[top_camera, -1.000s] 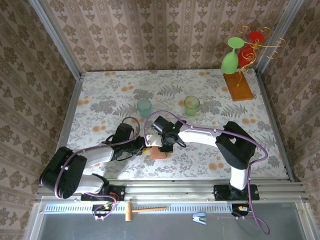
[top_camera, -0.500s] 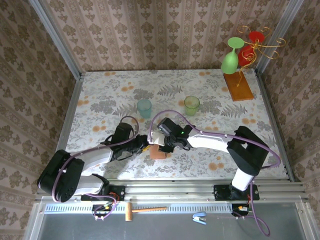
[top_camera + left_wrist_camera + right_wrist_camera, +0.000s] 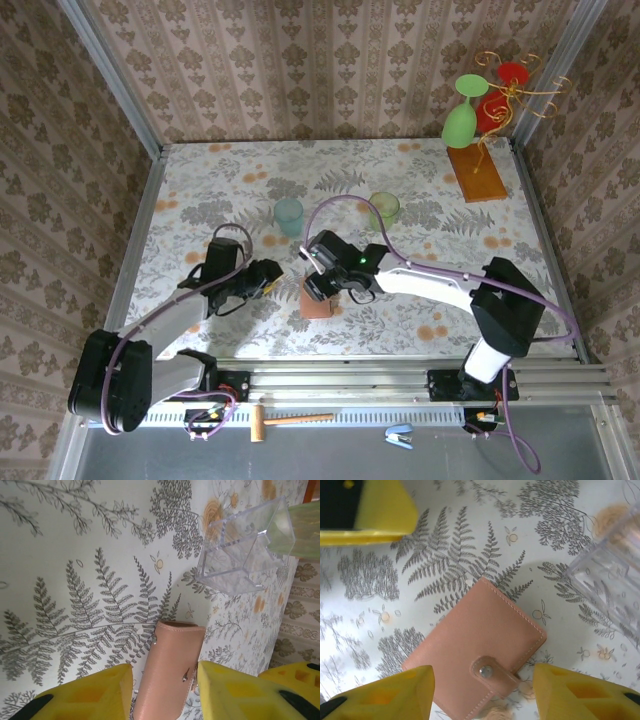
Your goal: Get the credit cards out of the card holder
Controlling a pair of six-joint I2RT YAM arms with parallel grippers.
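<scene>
Where the two arms meet near the front middle of the table (image 3: pixel 220 190), a small flat salmon-pink leather card holder (image 3: pixel 480 640) lies closed on the pale surface printed with grey ferns and orange flowers. Its strap (image 3: pixel 497 674) is fastened across the edge with a metal snap.

The right gripper (image 3: pixel 482 685) hangs directly above it. Its yellow fingers are spread wide on either side of the strap end and grasp nothing. Whether they touch the leather cannot be told.

The left gripper (image 3: pixel 165 687) sits just to the left of the card holder and a little apart from it, pointing toward it. Its yellow fingers are likewise parted and empty.

A clear plastic piece (image 3: pixel 240 550) shows just beyond the card holder; what it is cannot be told.

Farther back on the table stand a translucent teal cup (image 3: pixel 288 214) and a translucent green cup (image 3: pixel 383 209), both well apart from the card holder. At the far right corner, a gold wire stand (image 3: pixel 510 75) on an orange-brown wooden base (image 3: pixel 477 175) carries a green stemmed glass (image 3: pixel 459 118), hanging bowl down, and a red glass (image 3: pixel 503 90).
</scene>
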